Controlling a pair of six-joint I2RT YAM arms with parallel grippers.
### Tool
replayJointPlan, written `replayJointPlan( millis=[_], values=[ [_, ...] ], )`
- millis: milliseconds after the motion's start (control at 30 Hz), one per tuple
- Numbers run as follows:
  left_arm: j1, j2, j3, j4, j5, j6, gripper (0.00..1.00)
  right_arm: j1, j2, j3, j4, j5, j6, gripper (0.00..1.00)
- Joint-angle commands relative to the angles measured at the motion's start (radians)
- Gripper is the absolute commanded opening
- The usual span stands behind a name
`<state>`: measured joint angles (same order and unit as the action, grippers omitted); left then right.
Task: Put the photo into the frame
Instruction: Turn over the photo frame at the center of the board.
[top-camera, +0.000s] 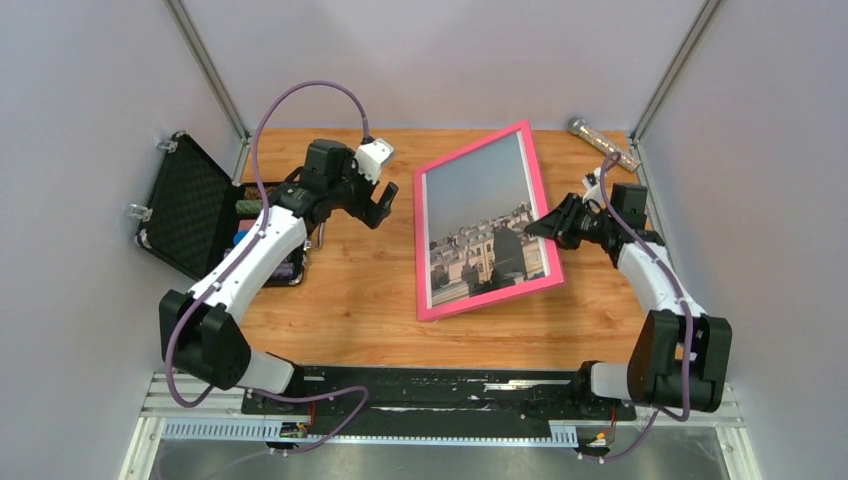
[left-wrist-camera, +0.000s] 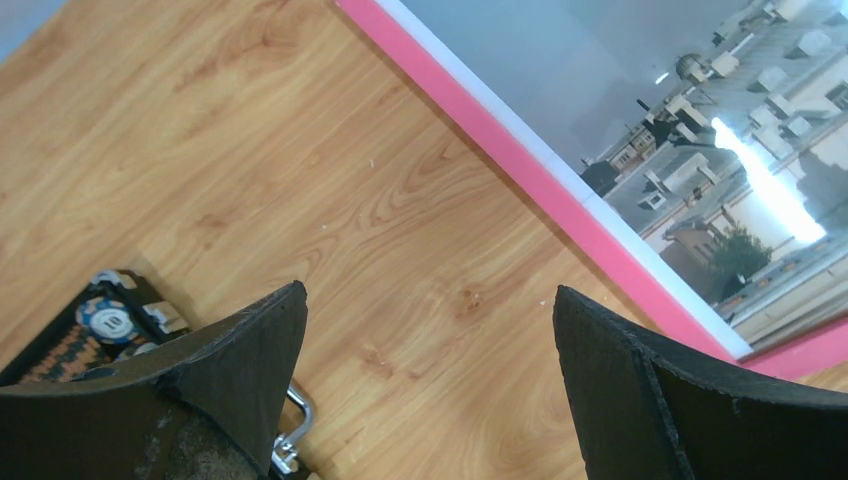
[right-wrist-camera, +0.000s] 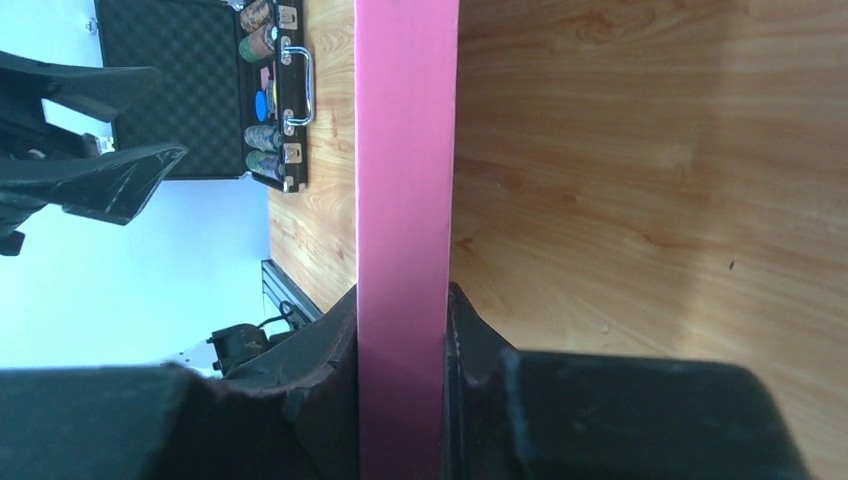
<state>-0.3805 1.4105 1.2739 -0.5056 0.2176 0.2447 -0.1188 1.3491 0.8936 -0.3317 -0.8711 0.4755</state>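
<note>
The pink frame (top-camera: 489, 298) lies slanted across the middle of the wooden table. The photo (top-camera: 480, 215), sky above city rooftops, sits inside it. My right gripper (top-camera: 541, 228) is shut on the frame's right rail (right-wrist-camera: 405, 150), one finger on each side of the pink edge, and that side looks raised. My left gripper (top-camera: 379, 206) hangs open to the left of the frame. Only bare wood shows between its fingers (left-wrist-camera: 255, 350). In the left wrist view the frame's pink rail (left-wrist-camera: 540, 180) and the photo (left-wrist-camera: 650, 110) run along the upper right.
An open black case (top-camera: 190, 205) holding patterned cylinders and a few small coloured things sits at the table's left edge, close behind my left gripper (left-wrist-camera: 430, 290). Its metal handle (right-wrist-camera: 303, 85) faces the frame. A small clear tube (top-camera: 603, 143) lies at the back right corner. Grey walls close in three sides.
</note>
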Motion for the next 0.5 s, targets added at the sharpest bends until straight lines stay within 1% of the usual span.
replayJointPlan(
  millis=[0, 33, 100, 200, 300, 467],
  values=[
    [0.027, 0.023, -0.033, 0.091, 0.040, -0.098, 1.00, 0.007, -0.121, -0.149, 0.294, 0.049, 0.048, 0.22],
    [0.037, 0.030, -0.045, 0.107, 0.054, -0.125, 1.00, 0.007, -0.141, -0.192, 0.332, 0.061, 0.067, 0.26],
    [0.053, 0.051, -0.065, 0.132, 0.079, -0.173, 1.00, 0.007, -0.149, -0.224, 0.356, 0.076, 0.070, 0.29],
    [0.069, 0.095, -0.083, 0.158, 0.111, -0.224, 1.00, 0.007, -0.131, -0.224, 0.360, 0.095, 0.060, 0.33],
    [0.076, 0.150, -0.089, 0.169, 0.131, -0.268, 1.00, 0.007, -0.109, -0.234, 0.395, 0.091, 0.065, 0.35],
    [0.077, 0.235, -0.077, 0.178, 0.182, -0.298, 1.00, 0.007, -0.066, -0.238, 0.432, 0.102, 0.037, 0.41]
  ],
)
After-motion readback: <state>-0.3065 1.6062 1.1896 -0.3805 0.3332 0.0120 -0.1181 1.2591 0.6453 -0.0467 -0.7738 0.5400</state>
